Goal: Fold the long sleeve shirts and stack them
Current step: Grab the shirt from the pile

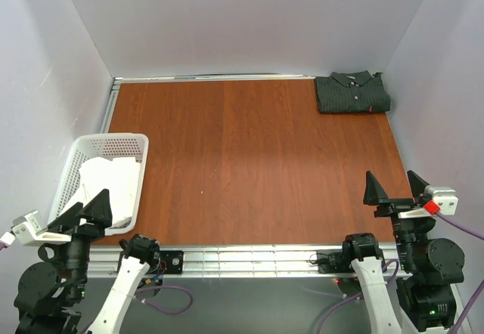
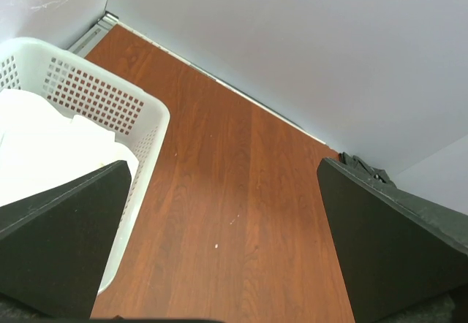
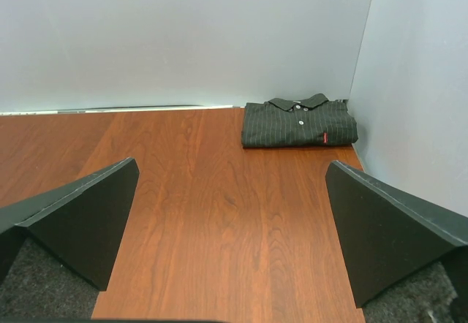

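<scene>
The dark striped shirt (image 1: 353, 93) lies folded flat at the table's far right corner, collar toward the back wall; it shows in the right wrist view (image 3: 300, 123) with its small red tag, and its edge shows in the left wrist view (image 2: 363, 168). The white shirt (image 1: 112, 184) lies bunched inside the white mesh basket (image 1: 113, 146) at the left; it also shows in the left wrist view (image 2: 44, 144). My left gripper (image 1: 83, 210) is open and empty at the near left, by the basket's near end. My right gripper (image 1: 395, 187) is open and empty at the near right.
The wooden table (image 1: 249, 160) is enclosed by white walls at the back and both sides. A metal rail (image 1: 249, 255) runs along the near edge between the arm bases. The basket (image 2: 88, 93) stands against the left edge.
</scene>
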Action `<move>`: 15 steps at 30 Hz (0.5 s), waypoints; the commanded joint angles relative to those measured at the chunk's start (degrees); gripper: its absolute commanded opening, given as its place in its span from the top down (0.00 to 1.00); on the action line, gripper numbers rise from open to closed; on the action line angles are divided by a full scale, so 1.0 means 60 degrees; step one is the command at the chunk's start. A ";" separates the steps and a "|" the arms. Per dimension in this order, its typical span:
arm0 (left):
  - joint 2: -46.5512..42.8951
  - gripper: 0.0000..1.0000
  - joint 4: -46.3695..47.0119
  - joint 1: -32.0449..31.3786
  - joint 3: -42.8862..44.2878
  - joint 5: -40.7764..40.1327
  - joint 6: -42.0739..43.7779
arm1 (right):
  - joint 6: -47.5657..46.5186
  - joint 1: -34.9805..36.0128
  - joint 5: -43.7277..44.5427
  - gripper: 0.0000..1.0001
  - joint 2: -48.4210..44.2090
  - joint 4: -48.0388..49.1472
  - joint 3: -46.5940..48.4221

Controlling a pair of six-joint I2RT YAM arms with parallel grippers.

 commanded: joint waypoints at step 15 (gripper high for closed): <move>0.2525 0.02 0.0312 -0.0046 -0.1490 0.1616 -0.1434 | -0.0310 0.0068 -0.0829 0.01 0.0969 0.0241 0.0255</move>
